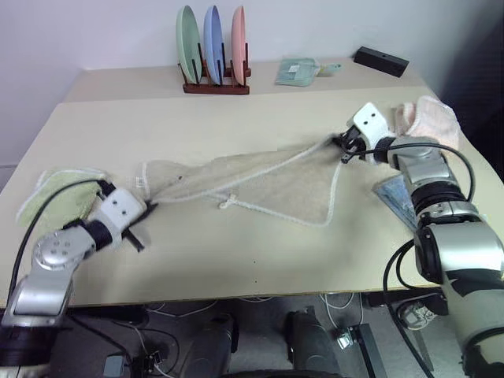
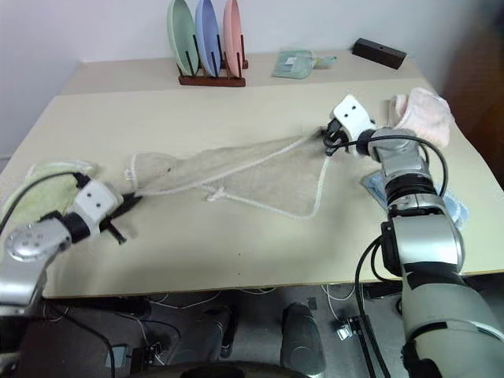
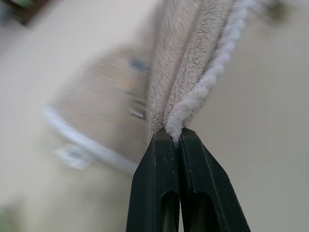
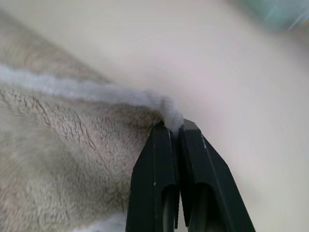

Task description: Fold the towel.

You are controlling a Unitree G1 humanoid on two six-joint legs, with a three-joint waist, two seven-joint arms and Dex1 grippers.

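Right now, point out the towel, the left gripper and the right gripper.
towel [image 1: 276, 189], left eye view, middle of the beige cloth.
left gripper [image 3: 176, 137], left wrist view, fingertips pinching the towel's white edging.
right gripper [image 4: 175, 126], right wrist view, fingertips pinching the edging.

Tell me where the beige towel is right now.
The towel is stretched across the middle of the table, pinched at its ends by the left gripper and right gripper, in front of the plate rack.

- At the back of your counter [image 1: 260, 118] a wooden rack [image 1: 216, 83] holds three plates upright: green, blue, pink.
- A teal packet [image 1: 296, 72] and black box [image 1: 380, 60] lie nearby.
- You'll see a pink cloth [image 1: 428, 118] at the right edge, a green towel [image 1: 57, 197] at the left.
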